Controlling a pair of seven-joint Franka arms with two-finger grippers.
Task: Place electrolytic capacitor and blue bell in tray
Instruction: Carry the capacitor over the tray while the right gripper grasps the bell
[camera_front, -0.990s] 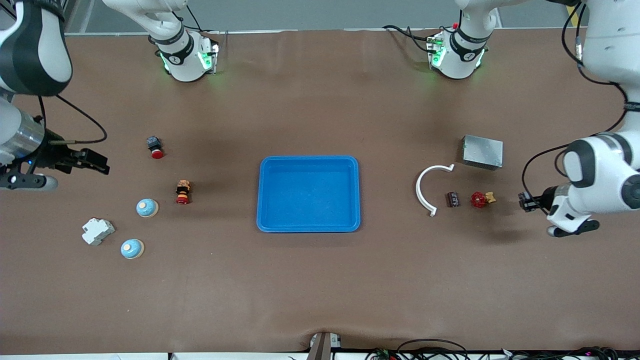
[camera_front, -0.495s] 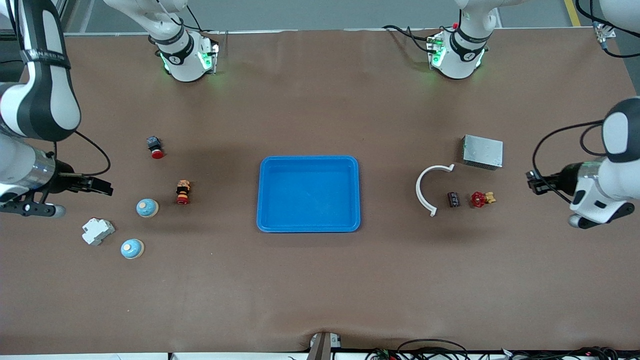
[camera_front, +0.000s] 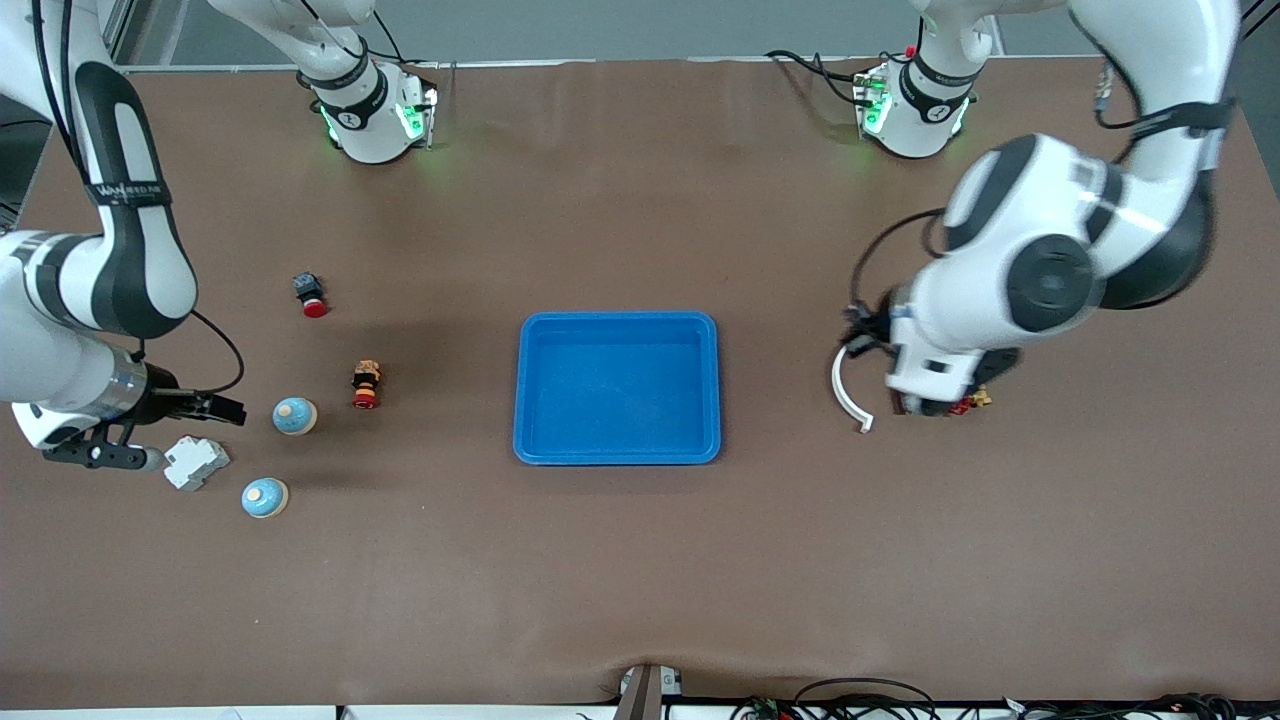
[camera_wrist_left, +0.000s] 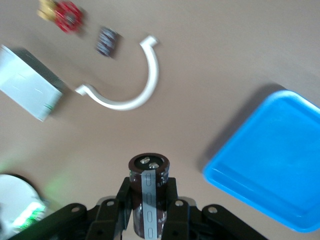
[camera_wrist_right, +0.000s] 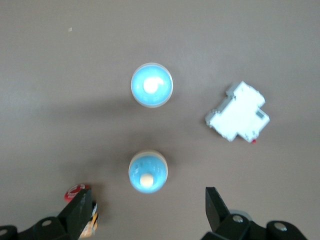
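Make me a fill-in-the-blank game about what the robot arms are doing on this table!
1. The left gripper is shut on a dark ____.
2. The number of blue bells on the table is ____.
3. The right gripper hangs with its jaws ____ over the nearer-to-the-robots blue bell.
4. The blue tray has ____ things in it.

Missing words: capacitor; two; open; no
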